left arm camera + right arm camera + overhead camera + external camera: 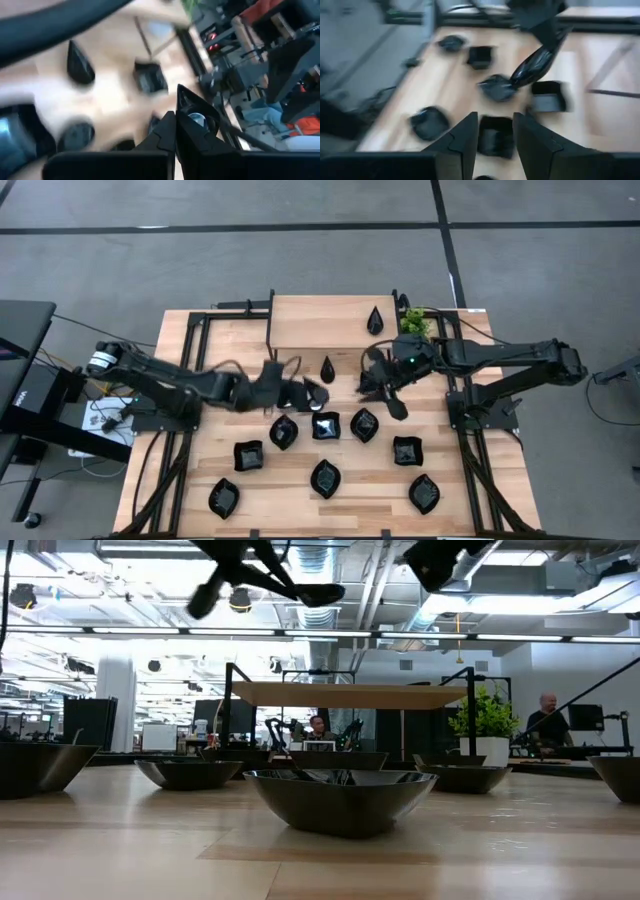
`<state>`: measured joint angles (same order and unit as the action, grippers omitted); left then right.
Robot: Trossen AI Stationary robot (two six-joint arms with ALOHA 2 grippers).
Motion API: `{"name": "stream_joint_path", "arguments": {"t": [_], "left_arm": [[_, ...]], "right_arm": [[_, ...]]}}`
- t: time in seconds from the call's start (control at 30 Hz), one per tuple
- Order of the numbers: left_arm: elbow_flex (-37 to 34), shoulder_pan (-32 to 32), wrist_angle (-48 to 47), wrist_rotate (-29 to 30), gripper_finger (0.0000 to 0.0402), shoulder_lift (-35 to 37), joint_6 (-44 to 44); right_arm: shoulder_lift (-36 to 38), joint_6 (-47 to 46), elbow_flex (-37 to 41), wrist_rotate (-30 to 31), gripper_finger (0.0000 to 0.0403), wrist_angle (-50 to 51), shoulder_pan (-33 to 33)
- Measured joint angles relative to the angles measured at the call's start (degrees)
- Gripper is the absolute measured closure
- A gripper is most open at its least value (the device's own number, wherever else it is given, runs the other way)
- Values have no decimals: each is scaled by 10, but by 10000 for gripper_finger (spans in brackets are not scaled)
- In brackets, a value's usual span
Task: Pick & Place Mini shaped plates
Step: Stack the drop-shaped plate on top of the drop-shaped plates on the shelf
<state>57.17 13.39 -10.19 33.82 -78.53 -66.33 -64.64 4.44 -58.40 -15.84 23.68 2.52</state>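
Note:
Several small glossy black plates lie on the wooden table (300, 320): squares (326, 425) and leaf ovals (325, 477) in the middle and near part, one teardrop (375, 320) farther back; another lies on the raised wooden shelf. My left gripper (300, 392) hangs above the table's middle, shut on one pointed plate (196, 111), which also shows in the right wrist view (532, 67) and the low view (318, 592). My right gripper (495, 132) hovers open to its right, above a square plate (495, 136), touching nothing. My left gripper pinches the pointed plate by its rim (186, 120) between the two shut fingers. The plate sticks out past the fingertips, its rounded end (180, 91) away from them. It is tilted and lifted clear of the table.
A small green plant (413, 322) stands at the far right. Black frame rails (190, 360) run along both sides of the table. Bare wood lies at the far left. People sit in the room behind the table (545, 715).

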Motion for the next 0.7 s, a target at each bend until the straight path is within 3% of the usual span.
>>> {"name": "stream_joint_path", "arguments": {"t": [0.23, 0.47, 0.7], "left_arm": [[0, -99, 99, -72, 397, 5, 188], [6, -166, 154, -112, 397, 5, 290], [16, -208, 162, -150, 397, 5, 343]], "right_arm": [[-14, -13, -52, 184, 284, -10, 0], [-73, -7, -98, 350, 284, -16, -7], [-155, 13, -174, 438, 284, -17, -10]]}}
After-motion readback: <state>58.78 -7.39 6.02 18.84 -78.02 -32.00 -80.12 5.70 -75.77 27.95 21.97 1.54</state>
